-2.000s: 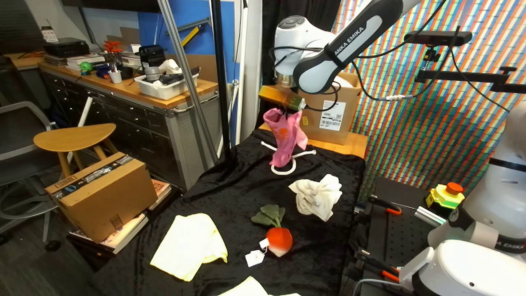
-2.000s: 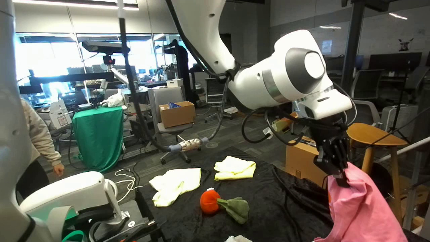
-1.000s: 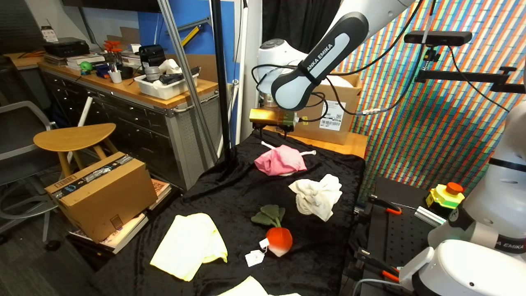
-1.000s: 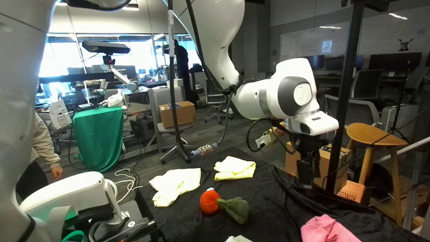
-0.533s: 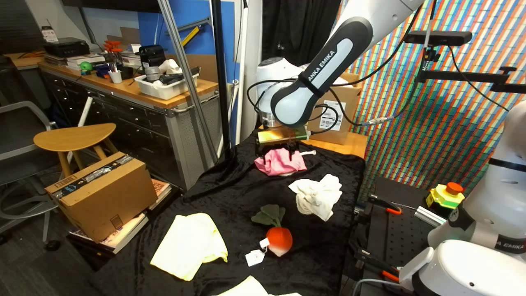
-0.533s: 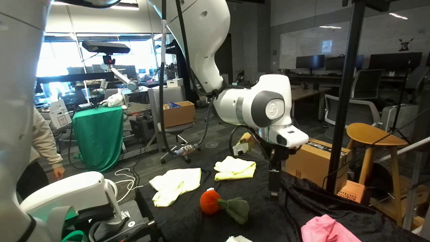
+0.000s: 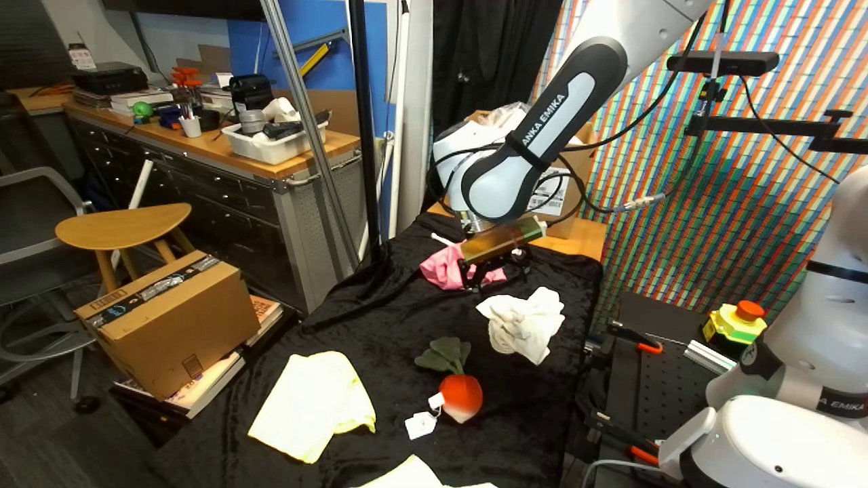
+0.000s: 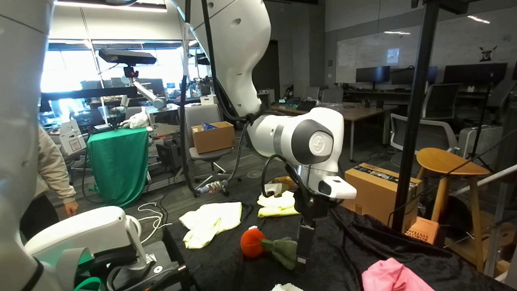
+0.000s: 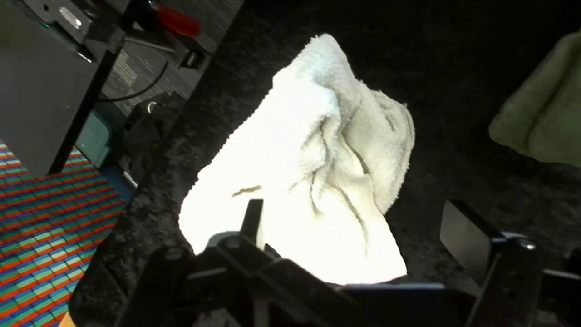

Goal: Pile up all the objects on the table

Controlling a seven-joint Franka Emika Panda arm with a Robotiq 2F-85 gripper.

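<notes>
We have the gripper (image 9: 354, 222) spread wide and gripping nothing, poised above the white cloth (image 9: 317, 159), which lies crumpled on the black-topped table (image 7: 393, 305). Outward from there, apart, lie the pink cloth (image 7: 442, 268), the red plush vegetable (image 7: 462, 393), the pale yellow cloth (image 7: 313, 407) and a second pale cloth (image 7: 410, 474). We judge the step in hand as approach. Next, we should lower squarely onto a raised fold, pinch it and carry it to the pink cloth.
</notes>
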